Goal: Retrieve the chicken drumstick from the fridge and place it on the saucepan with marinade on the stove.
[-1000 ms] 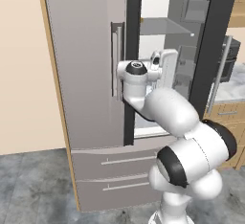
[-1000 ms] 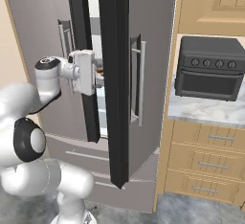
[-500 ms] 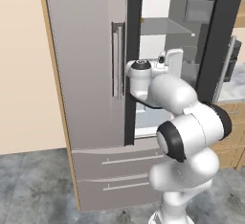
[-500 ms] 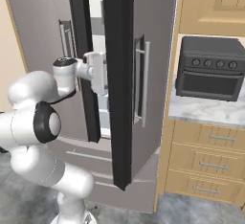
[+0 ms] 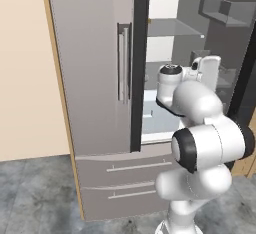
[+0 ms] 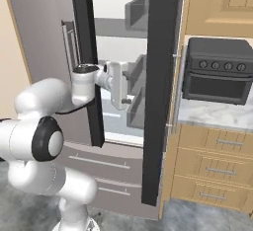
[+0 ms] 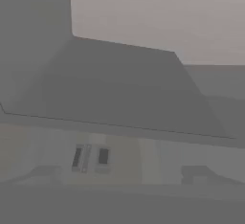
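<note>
Fridge [image 5: 95, 78] right door swung open, long axis upright; gripper [image 6: 129, 94] pointing horizontally at door's inner side by grey bins [image 7: 115, 94], fingers [image 7: 196, 173] wide, empty.

Bare grey fridge door bin

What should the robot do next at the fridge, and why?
Probably back off from the door and turn the gripper toward the fridge interior. The open tool sits in the gap of the fridge doorway holding nothing, and the hand view faces the right door's inside and its grey bin with no chicken in sight yet.
</note>
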